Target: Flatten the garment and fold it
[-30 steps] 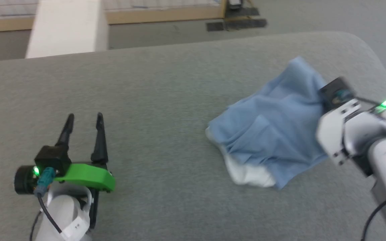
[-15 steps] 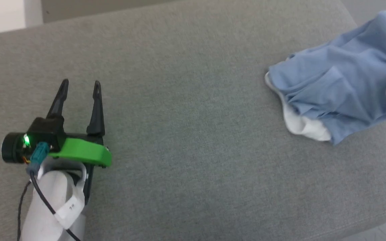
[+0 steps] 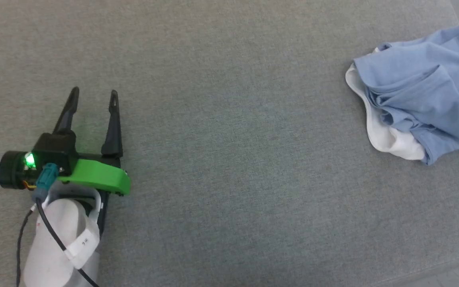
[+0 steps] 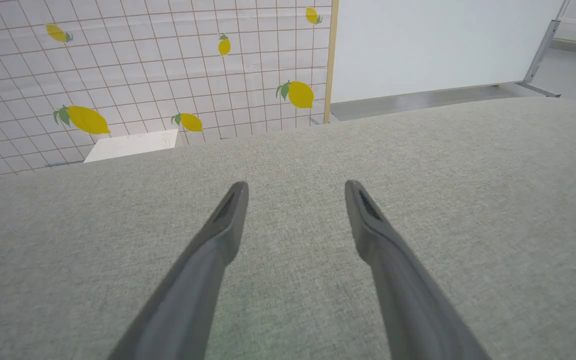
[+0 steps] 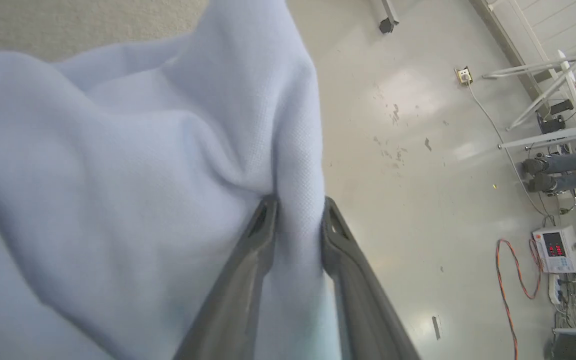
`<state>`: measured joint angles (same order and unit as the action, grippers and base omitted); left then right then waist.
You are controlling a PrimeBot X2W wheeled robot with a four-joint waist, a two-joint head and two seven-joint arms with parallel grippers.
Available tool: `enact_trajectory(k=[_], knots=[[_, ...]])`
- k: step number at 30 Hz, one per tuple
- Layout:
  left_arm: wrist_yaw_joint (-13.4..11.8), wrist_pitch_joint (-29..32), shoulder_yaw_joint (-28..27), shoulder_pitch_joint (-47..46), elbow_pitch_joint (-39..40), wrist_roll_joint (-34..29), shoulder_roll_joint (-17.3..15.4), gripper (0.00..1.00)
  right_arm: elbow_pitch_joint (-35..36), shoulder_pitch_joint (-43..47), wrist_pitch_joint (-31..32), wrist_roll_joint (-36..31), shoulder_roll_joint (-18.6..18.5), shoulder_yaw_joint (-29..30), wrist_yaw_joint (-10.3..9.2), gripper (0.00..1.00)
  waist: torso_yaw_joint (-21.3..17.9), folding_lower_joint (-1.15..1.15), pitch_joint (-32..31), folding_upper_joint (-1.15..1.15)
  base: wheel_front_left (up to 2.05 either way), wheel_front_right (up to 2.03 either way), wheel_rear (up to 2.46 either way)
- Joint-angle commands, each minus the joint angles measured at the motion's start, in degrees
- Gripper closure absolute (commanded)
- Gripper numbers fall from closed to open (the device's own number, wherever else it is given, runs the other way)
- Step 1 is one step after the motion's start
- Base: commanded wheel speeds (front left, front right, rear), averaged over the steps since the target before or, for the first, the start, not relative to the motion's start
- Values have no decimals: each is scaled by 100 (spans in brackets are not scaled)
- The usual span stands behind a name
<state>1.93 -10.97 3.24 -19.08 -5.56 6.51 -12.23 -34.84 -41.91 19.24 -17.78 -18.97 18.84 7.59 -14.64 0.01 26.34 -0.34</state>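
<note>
At the far right of the head view the garment (image 3: 424, 95) lies bunched in a soft heap. It is pale blue with a white part showing along its lower left edge, and it runs off the side of the picture. The right pincer (image 5: 298, 215) is opening around a raised ridge of the knit between its two fingers. It does so close to where the cloth reaches the edge of the grey surface (image 3: 229, 131), with pale floor (image 5: 408, 125) beyond. The left pincer (image 3: 93, 92) is well apart from the cloth, low over the surface, with its fingers spread and holding nothing.

By the look of it the flattening is barely under way: nothing is spread out and no fold has been made. The next move probably calls for drawing the heap toward the middle, where there is room. The left pincer would then need to cross over and take a second edge, so the two can pull the cloth open between them.

The surface is a broad pad covered in grey woven cloth. Beyond it stand a tiled wall printed with lemons (image 4: 118, 75), a white panel (image 4: 443, 45) and a small white box (image 4: 133, 145). On the floor lie a red cable (image 5: 505, 280) and a meter with red digits (image 5: 555, 247), near a person's shoes (image 5: 535, 175).
</note>
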Motion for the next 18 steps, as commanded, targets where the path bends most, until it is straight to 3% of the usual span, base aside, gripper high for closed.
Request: enact_trajectory(k=[1,8,12,18], knots=[[-20,-57,20,19,-44,50,26,0,-51,3,-9,-65,13,114,-10,0,149,-1,-277,34,0,0,0],[-2,-243,122,302,-543,216,252,0,-48,468,-470,95,148,371,-10,0,493,-1,-1207,34,0,0,0],[-9,-305,143,498,-809,318,375,0,222,917,-927,677,272,257,-10,0,732,-1,-1690,34,0,0,0],[28,-354,196,767,-1007,468,523,0,1215,1856,-1540,1832,418,-305,-10,0,1094,-1,-2109,34,0,0,0]])
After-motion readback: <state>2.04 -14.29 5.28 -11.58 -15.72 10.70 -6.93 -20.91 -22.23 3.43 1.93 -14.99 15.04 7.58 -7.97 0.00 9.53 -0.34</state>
